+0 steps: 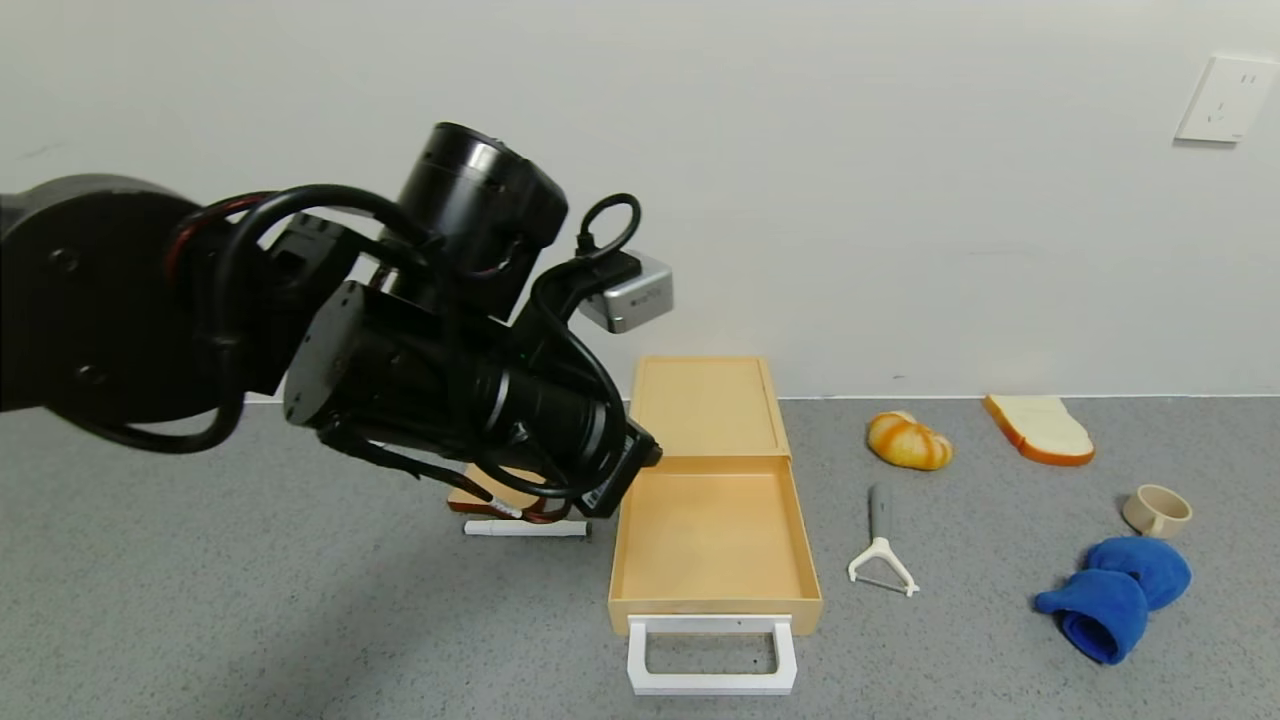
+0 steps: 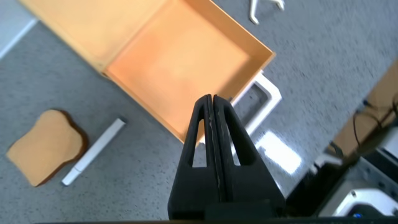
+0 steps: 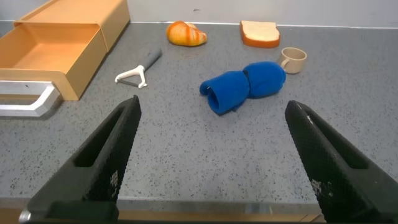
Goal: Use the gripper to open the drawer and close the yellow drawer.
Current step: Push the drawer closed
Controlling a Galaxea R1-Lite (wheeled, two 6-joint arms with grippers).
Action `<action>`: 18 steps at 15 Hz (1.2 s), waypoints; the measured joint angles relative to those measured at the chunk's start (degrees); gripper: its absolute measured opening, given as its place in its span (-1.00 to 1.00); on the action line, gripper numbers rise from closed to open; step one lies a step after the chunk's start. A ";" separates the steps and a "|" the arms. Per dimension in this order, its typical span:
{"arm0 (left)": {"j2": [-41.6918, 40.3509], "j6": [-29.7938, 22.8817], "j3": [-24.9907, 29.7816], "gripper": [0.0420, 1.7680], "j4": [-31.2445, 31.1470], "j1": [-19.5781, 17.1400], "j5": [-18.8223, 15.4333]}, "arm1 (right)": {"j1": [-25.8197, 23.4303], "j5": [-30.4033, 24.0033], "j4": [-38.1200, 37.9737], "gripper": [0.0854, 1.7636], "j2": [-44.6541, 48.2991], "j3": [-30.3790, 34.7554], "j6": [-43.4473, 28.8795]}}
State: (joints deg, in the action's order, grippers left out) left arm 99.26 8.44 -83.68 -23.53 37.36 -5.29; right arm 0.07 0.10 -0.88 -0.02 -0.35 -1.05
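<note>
The pale yellow drawer (image 1: 705,405) stands at the table's middle back with its tray (image 1: 712,540) slid out toward me and empty. Its white loop handle (image 1: 712,655) is at the front. My left gripper (image 1: 625,475) hangs above the table just left of the tray; its fingertips are hidden there. In the left wrist view it (image 2: 211,99) is shut and empty, above the tray's (image 2: 186,68) side wall near the handle (image 2: 264,102), touching nothing. My right gripper (image 3: 212,106) is open and empty, raised above the table's front edge, right of the drawer (image 3: 56,43).
A tan toast slice (image 1: 480,492) and a white marker (image 1: 527,528) lie left of the tray under my left arm. Right of the drawer lie a white peeler (image 1: 880,560), a croissant (image 1: 908,440), a bread slice (image 1: 1040,428), a cup (image 1: 1157,510) and a blue cloth (image 1: 1115,595).
</note>
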 joint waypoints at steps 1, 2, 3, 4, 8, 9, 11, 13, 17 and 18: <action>-2.26 -1.02 4.66 -0.93 5.90 -0.77 1.27 | 0.00 0.00 0.00 0.93 0.02 0.00 0.01; -4.22 -2.13 9.25 -0.93 11.63 -1.40 2.84 | 0.00 0.00 0.00 0.93 0.00 0.00 0.01; -6.27 -3.07 14.08 -0.93 17.71 -1.97 4.45 | 0.00 0.00 0.02 0.93 0.02 0.00 0.00; -8.11 -3.84 18.30 -0.93 22.46 -2.54 5.50 | 0.00 0.00 0.00 0.93 0.02 0.00 0.00; -13.51 -7.03 27.37 -0.93 29.09 -5.42 7.13 | 0.00 0.00 0.00 0.93 0.02 0.00 0.00; -14.20 -7.51 27.81 -0.93 29.11 -5.69 7.07 | 0.00 0.00 0.00 0.93 0.02 0.00 0.00; -15.03 -7.62 28.16 -0.93 29.11 -6.03 7.00 | 0.00 0.00 0.00 0.93 0.02 0.00 0.00; -15.38 -7.62 28.48 -0.93 29.11 -6.11 7.02 | 0.00 0.00 0.00 0.93 0.02 0.00 0.00; -15.54 -7.58 29.84 -0.93 28.84 -5.67 7.74 | 0.00 0.00 0.02 0.94 0.02 0.00 0.01; -15.45 -7.51 30.23 -0.93 28.60 -5.18 10.11 | 0.00 0.00 0.02 0.94 0.02 0.00 0.01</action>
State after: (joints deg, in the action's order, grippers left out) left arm 83.81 0.93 -53.44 5.07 32.18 4.82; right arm 0.07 0.10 -0.85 0.00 -0.35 -1.04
